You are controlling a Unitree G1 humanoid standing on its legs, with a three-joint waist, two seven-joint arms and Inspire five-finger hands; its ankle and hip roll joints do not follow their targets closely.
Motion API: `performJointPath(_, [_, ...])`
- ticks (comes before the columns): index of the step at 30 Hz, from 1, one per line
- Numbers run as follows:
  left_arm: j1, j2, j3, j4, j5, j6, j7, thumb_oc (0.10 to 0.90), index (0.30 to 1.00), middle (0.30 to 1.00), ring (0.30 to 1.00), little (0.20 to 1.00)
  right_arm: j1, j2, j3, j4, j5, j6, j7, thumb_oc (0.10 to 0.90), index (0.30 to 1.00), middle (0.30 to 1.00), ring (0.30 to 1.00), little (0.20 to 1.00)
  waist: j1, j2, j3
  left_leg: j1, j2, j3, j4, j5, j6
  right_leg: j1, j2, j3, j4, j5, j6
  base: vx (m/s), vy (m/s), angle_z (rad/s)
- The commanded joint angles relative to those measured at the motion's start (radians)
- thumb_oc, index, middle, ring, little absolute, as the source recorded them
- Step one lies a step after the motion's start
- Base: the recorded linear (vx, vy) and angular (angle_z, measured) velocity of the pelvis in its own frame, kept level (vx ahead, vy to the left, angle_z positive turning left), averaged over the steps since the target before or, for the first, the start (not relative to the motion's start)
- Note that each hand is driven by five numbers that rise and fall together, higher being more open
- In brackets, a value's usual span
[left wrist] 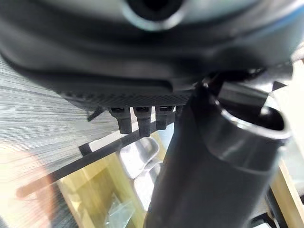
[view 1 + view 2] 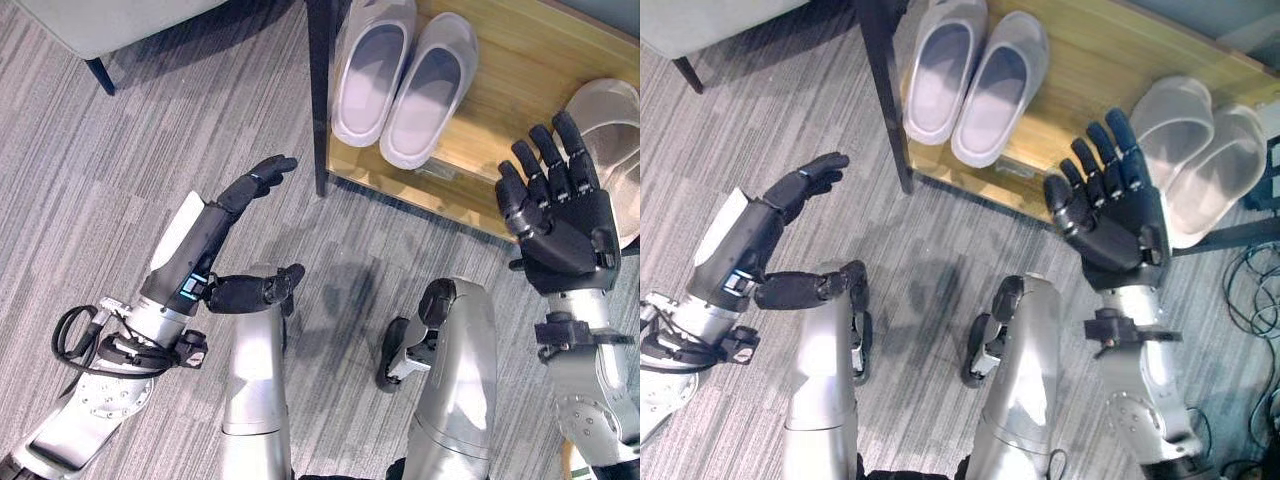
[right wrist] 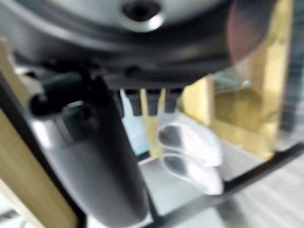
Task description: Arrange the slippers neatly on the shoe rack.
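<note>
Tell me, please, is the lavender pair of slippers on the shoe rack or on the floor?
On the rack. The lavender slippers lie side by side on the shoe rack, soles down; both hands are open and hold nothing.

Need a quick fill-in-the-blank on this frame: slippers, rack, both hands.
1. The lavender slippers sit side by side on the wooden ____.
2. The right hand is raised with its fingers ____ and holds nothing.
3. The left hand hovers over the grey ____ beside the shoe rack.
4. The number of slipper pairs on the rack, counting the beige slippers, is ____.

Missing: shelf; open; floor; two
</note>
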Motion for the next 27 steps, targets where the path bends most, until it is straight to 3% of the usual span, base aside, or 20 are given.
performJointPath(1, [-0.099, -0.011, -0.003, -0.078, 0.021, -0.09, -0.021, 0.8, 0.9, 0.9, 0.9, 0.9, -0.105, 0.033, -0.057, -0.061, -0.103, -0.024, 0.044, 0.8, 0.9, 0.9, 0.9, 0.9, 0.033, -0.062, -0.039, -0.014, -0.028, -0.044, -0.127, 0.009, 0.004, 0.012, 0.012, 0.028, -0.149, 0.028, -0.029, -0.32, -0.104, 0.06])
performJointPath(2, [-0.275, -0.045, -0.106, -0.019, 0.063, -0.116, -0.037, 0.8, 0.9, 0.9, 0.9, 0.9, -0.189, 0.037, -0.006, 0.11, -0.177, 0.012, 0.04, 0.8, 0.9, 0.9, 0.9, 0.9, 0.029, -0.088, -0.039, -0.014, -0.048, -0.029, -0.309, 0.104, 0.003, 0.031, 0.025, -0.012, -0.313, 0.095, -0.023, -0.34, -0.084, 0.1])
performJointPath(4, [-0.386, -0.079, -0.235, 0.074, 0.117, -0.091, -0.049, 0.8, 0.9, 0.9, 0.9, 0.9, -0.224, 0.072, 0.041, 0.212, -0.226, 0.031, 0.025, 0.8, 0.9, 0.9, 0.9, 0.9, 0.011, -0.085, -0.065, -0.014, -0.045, -0.038, -0.365, 0.14, 0.005, 0.042, 0.017, -0.036, -0.369, 0.11, -0.011, -0.21, -0.003, 0.2])
performJointPath(5, [-0.459, -0.114, -0.32, 0.192, 0.159, -0.076, -0.037, 0.8, 0.9, 0.9, 0.9, 0.9, -0.227, 0.105, 0.067, 0.292, -0.29, 0.048, 0.0, 0.8, 0.9, 0.9, 0.9, 0.9, -0.009, -0.08, -0.118, -0.014, -0.038, -0.043, -0.421, 0.17, 0.006, 0.051, 0.004, -0.054, -0.433, 0.133, -0.003, -0.06, 0.045, 0.18])
performJointPath(6, [-0.467, -0.117, -0.329, 0.201, 0.162, -0.079, -0.034, 0.8, 0.9, 0.9, 0.9, 0.9, -0.227, 0.107, 0.067, 0.294, -0.294, 0.047, -0.002, 0.8, 0.9, 0.9, 0.9, 0.9, -0.008, -0.079, -0.122, -0.014, -0.04, -0.043, -0.427, 0.173, 0.006, 0.052, 0.003, -0.056, -0.439, 0.136, -0.004, -0.08, 0.071, 0.14])
performJointPath(8, [-0.502, -0.2, -0.397, 0.377, 0.153, -0.058, -0.042, 0.8, 0.9, 0.9, 0.9, 0.9, -0.193, 0.165, 0.069, 0.405, -0.354, 0.069, -0.02, 0.8, 0.9, 0.9, 0.9, 0.9, -0.036, -0.08, -0.186, 0.07, -0.026, -0.032, -0.543, 0.208, 0.004, 0.132, -0.011, -0.072, -0.561, 0.167, 0.01, -0.06, 0.042, 0.04])
performJointPath(9, [-0.51, -0.203, -0.404, 0.385, 0.154, -0.062, -0.04, 0.8, 0.9, 0.9, 0.9, 0.9, -0.193, 0.165, 0.066, 0.406, -0.355, 0.068, -0.02, 0.8, 0.9, 0.9, 0.9, 0.9, -0.034, -0.079, -0.181, 0.077, -0.027, -0.032, -0.552, 0.216, 0.004, 0.139, -0.012, -0.074, -0.569, 0.172, 0.008, -0.04, 0.06, -0.02])
performJointPath(10, [-0.491, -0.23, -0.428, 0.425, 0.145, -0.048, -0.083, 0.8, 0.9, 0.9, 0.9, 0.9, -0.15, 0.193, 0.066, 0.473, -0.379, 0.087, -0.002, 0.8, 0.9, 0.9, 0.9, 0.9, -0.041, -0.076, -0.212, 0.183, -0.012, -0.011, -0.659, 0.238, -0.001, 0.234, -0.02, -0.087, -0.676, 0.193, 0.014, -0.04, 0.07, -0.02])
performJointPath(13, [-0.472, -0.252, -0.452, 0.458, 0.094, -0.041, -0.134, 0.8, 0.9, 0.9, 0.9, 0.9, -0.117, 0.209, 0.066, 0.538, -0.384, 0.113, 0.013, 0.8, 0.9, 0.9, 0.9, 0.9, -0.047, -0.077, -0.242, 0.269, -0.009, -0.003, -0.758, 0.264, -0.011, 0.315, -0.023, -0.105, -0.772, 0.207, 0.019, 0.0, 0.032, 0.04])
performJointPath(18, [-0.407, -0.31, -0.498, 0.599, 0.105, -0.007, -0.203, 0.8, 0.9, 0.9, 0.9, 0.9, -0.042, 0.265, 0.08, 0.723, -0.438, 0.152, 0.038, 0.8, 0.9, 0.9, 0.9, 0.9, -0.046, -0.085, -0.301, 0.617, 0.006, 0.025, -1.107, 0.349, -0.029, 0.65, -0.011, -0.171, -1.114, 0.292, 0.047, 0.1, 0.001, 0.11])
performJointPath(19, [-0.408, -0.31, -0.498, 0.6, 0.105, -0.007, -0.203, 0.8, 0.9, 0.9, 0.9, 0.9, -0.042, 0.265, 0.079, 0.723, -0.438, 0.152, 0.038, 0.8, 0.9, 0.9, 0.9, 0.9, -0.045, -0.085, -0.298, 0.622, 0.006, 0.025, -1.11, 0.35, -0.029, 0.654, -0.01, -0.172, -1.117, 0.293, 0.047, 0.14, 0.003, 0.04])
performJointPath(20, [-0.388, -0.32, -0.51, 0.646, 0.125, 0.005, -0.236, 0.8, 0.9, 0.9, 0.9, 0.9, -0.017, 0.288, 0.075, 0.799, -0.434, 0.168, 0.061, 0.8, 0.9, 0.9, 0.9, 0.9, -0.041, -0.083, -0.321, 0.749, 0.001, 0.027, -1.268, 0.425, -0.03, 0.769, -0.013, -0.209, -1.243, 0.355, 0.055, 0.16, -0.009, 0.05])
performJointPath(22, [-0.372, -0.323, -0.514, 0.669, 0.14, 0.013, -0.252, 0.8, 0.9, 0.9, 0.9, 0.9, -0.007, 0.306, 0.069, 0.839, -0.43, 0.171, 0.063, 0.8, 0.9, 0.9, 0.9, 0.9, -0.033, -0.082, -0.328, 0.833, 0.001, 0.031, -1.351, 0.457, -0.039, 0.855, -0.008, -0.229, -1.313, 0.381, 0.065, 0.23, -0.031, 0.15])
performJointPath(23, [-0.343, -0.332, -0.516, 0.714, 0.168, 0.024, -0.273, 0.8, 0.9, 0.9, 0.9, 0.9, 0.021, 0.332, 0.066, 0.908, -0.437, 0.184, 0.075, 0.8, 0.9, 0.9, 0.9, 0.9, -0.024, -0.079, -0.349, 0.981, 0.002, 0.027, -1.504, 0.509, -0.05, 1.008, 0.002, -0.258, -1.449, 0.422, 0.077, 0.3, -0.046, 0.21])
performJointPath(24, [-0.33, -0.341, -0.509, 0.743, 0.177, 0.029, -0.272, 0.8, 0.9, 0.9, 0.9, 0.9, 0.031, 0.344, 0.066, 0.947, -0.446, 0.191, 0.075, 0.8, 0.9, 0.9, 0.9, 0.9, -0.02, -0.077, -0.367, 1.039, 0.0, 0.027, -1.568, 0.534, -0.056, 1.069, 0.006, -0.272, -1.506, 0.44, 0.086, 0.48, -0.068, 0.26])
performJointPath(25, [-0.31, -0.345, -0.513, 0.774, 0.214, 0.035, -0.284, 0.8, 0.9, 0.9, 0.9, 0.9, 0.033, 0.362, 0.062, 1.029, -0.467, 0.202, 0.072, 0.8, 0.9, 0.9, 0.9, 0.9, -0.022, -0.068, -0.394, 1.17, 0.005, 0.036, -1.728, 0.586, -0.065, 1.195, 0.019, -0.299, -1.633, 0.482, 0.098, 0.26, -0.033, 0.23])
performJointPath(26, [-0.311, -0.345, -0.514, 0.774, 0.214, 0.035, -0.284, 0.8, 0.9, 0.9, 0.9, 0.9, 0.033, 0.362, 0.062, 1.03, -0.467, 0.201, 0.072, 0.8, 0.9, 0.9, 0.9, 0.9, -0.023, -0.067, -0.392, 1.176, 0.005, 0.034, -1.742, 0.597, -0.064, 1.202, 0.019, -0.302, -1.645, 0.492, 0.098, 0.21, -0.059, 0.23])
performJointPath(27, [-0.26, -0.445, -0.549, 0.892, 0.321, 0.026, -0.242, 0.8, 0.9, 0.9, 0.9, 0.9, 0.024, 0.393, 0.069, 1.106, -0.456, 0.199, 0.052, 0.8, 0.9, 0.9, 0.9, 0.9, -0.011, -0.069, -0.395, 1.24, 0.008, 0.038, -1.831, 0.628, -0.066, 1.264, 0.03, -0.317, -1.704, 0.505, 0.102, 0.08, -0.078, 0.13])
